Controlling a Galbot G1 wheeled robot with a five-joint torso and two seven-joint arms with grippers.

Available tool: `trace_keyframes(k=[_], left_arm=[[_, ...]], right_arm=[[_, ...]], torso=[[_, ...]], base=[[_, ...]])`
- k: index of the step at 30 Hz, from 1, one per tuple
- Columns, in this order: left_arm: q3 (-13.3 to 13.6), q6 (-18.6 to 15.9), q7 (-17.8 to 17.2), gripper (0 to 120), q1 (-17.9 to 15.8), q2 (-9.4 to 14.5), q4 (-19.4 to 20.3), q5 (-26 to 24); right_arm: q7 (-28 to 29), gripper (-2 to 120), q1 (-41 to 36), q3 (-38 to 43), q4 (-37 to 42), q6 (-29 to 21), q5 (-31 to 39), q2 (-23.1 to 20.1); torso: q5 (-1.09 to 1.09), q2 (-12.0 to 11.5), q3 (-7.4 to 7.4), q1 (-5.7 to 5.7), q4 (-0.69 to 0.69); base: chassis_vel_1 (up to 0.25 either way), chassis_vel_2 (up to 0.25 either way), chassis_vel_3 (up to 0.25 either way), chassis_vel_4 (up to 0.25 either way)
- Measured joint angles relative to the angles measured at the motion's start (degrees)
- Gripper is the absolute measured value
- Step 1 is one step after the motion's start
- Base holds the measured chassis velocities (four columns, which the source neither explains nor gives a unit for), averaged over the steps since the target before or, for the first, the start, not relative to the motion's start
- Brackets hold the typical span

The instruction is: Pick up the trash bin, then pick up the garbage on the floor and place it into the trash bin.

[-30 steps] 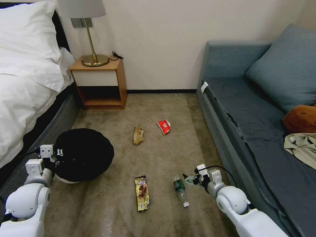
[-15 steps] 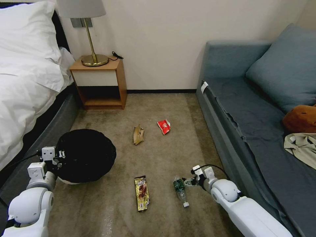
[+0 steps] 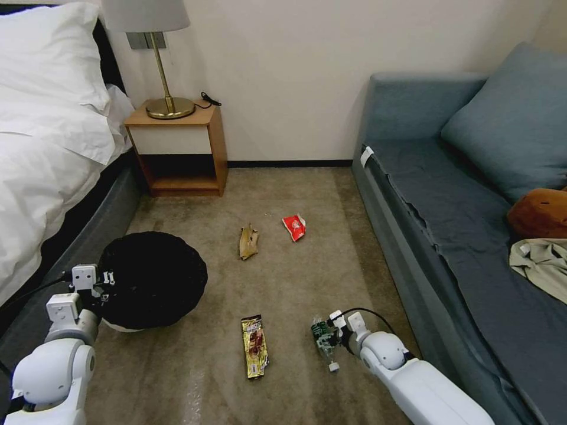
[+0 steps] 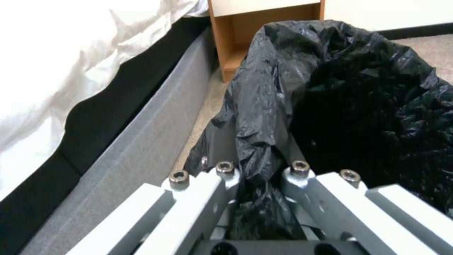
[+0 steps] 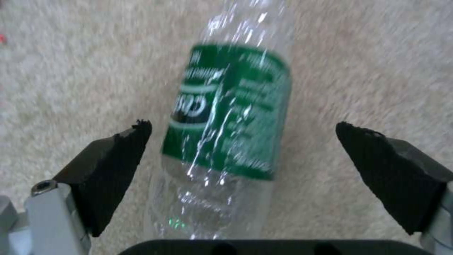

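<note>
A: Looking at your right gripper (image 3: 323, 341) first: it sits low over the bottle (image 3: 322, 341), jaws spread wide, one black pad (image 5: 111, 170) on each side of the green label and neither touching it. Nothing is grasped yet.

B: And where is that bottle relative to the bin?

A: You'll find the bottle lying flat on the carpet (image 3: 283, 283), well apart from the bin (image 3: 151, 278), on the sofa (image 3: 449, 236) side of it. Its white cap (image 3: 334, 367) points toward the robot. The wrapper (image 3: 254, 346) lies between bottle and bin, nearer the bottle.

B: What about your left side?

A: Your left gripper (image 3: 101, 282) is at the bin's rim, on the side facing the bed (image 3: 41, 153). From the left wrist you can see its fingers (image 4: 222, 184) clenched on a fold of the black bag (image 4: 264, 106) at the rim. Whether the bin rests on the carpet or is lifted, you cannot tell.

B: The other pieces?

A: Beyond the bin, toward the wall, you have the paper scrap (image 3: 248, 241) and, just past it, the red packet (image 3: 295, 226), both on the carpet. The nightstand (image 3: 177, 147) stands behind the bin, against the wall.
</note>
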State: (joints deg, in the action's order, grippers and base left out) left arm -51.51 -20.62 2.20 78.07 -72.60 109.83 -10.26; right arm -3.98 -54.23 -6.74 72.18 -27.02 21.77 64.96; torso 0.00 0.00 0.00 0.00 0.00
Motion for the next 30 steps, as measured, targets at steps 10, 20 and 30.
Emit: trace_keyframes(k=[10, 20, 30], left_arm=[[0.0, 0.1, 0.0, 5, -0.6, 0.0, -0.6, 0.1], [0.0, 0.1, 0.0, 5, -0.5, -0.4, -0.4, 0.5], [-0.1, -0.1, -0.1, 5, -0.2, 0.0, 0.0, -0.1]], right_arm=[[-0.9, 86, 0.3, -1.0, -3.0, 1.3, -1.2, 0.8], [-0.8, 46, 1.6, -1.3, -3.4, 2.5, -1.6, 1.1], [-0.3, 20, 1.6, -0.9, -0.1, 2.4, -2.0, -0.3]], torso=[[0.0, 0.0, 0.0, 0.0, 0.0], [0.0, 0.0, 0.0, 0.0, 0.0], [0.02, 0.0, 0.0, 0.0, 0.0]], base=[[0.0, 0.0, 0.0, 0.0], [0.0, 0.0, 0.0, 0.0], [0.0, 0.0, 0.0, 0.0]])
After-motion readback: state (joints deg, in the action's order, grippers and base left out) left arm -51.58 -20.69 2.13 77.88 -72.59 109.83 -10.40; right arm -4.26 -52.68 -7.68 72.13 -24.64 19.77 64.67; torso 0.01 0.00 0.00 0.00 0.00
